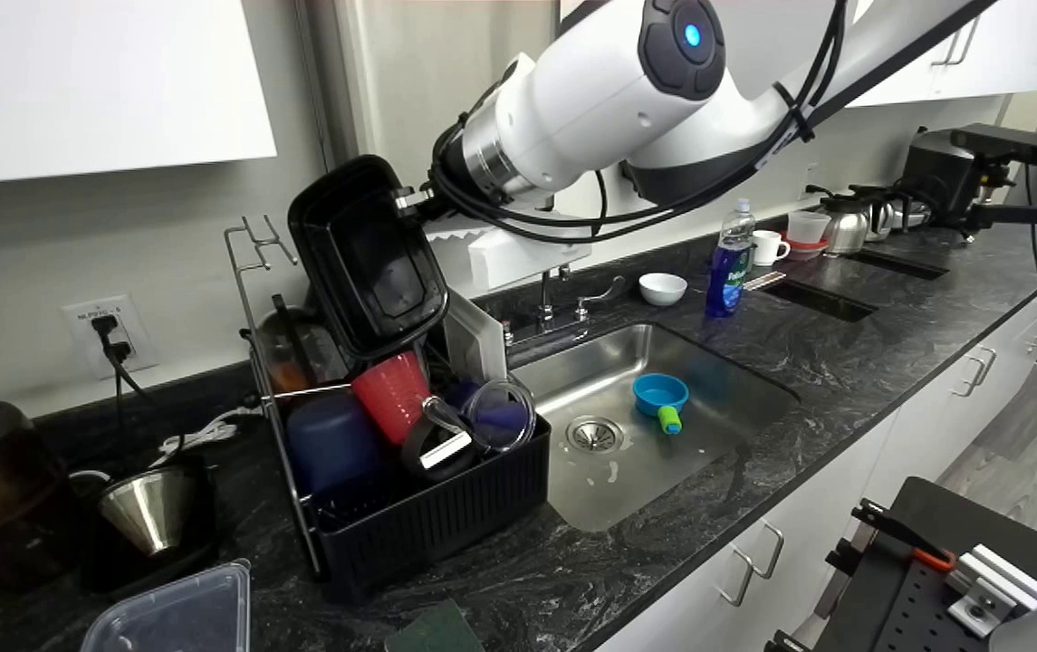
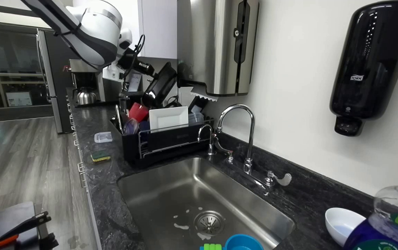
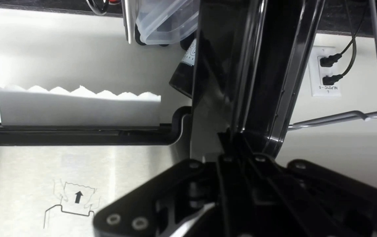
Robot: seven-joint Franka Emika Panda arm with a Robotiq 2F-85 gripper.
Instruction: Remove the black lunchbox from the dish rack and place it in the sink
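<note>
My gripper (image 1: 409,203) is shut on the rim of the black lunchbox (image 1: 373,258). The lunchbox hangs steeply tilted above the dish rack (image 1: 446,521), its open side showing in an exterior view. Its lower end is close to the red cup in the rack; I cannot tell if they touch. An exterior view also shows the gripper (image 2: 155,75), lunchbox (image 2: 162,85) and rack (image 2: 179,139). In the wrist view the fingertips (image 3: 234,135) close on the lunchbox wall (image 3: 216,82). The sink (image 1: 609,480) lies beside the rack and also shows in an exterior view (image 2: 160,198).
The rack holds a red cup (image 1: 389,394), a white square plate (image 2: 168,118) and other dishes. A steel towel dispenser (image 2: 199,45) hangs on the wall above. A faucet (image 2: 249,139) stands behind the sink. A blue cup with green handle (image 1: 660,393) lies in the basin.
</note>
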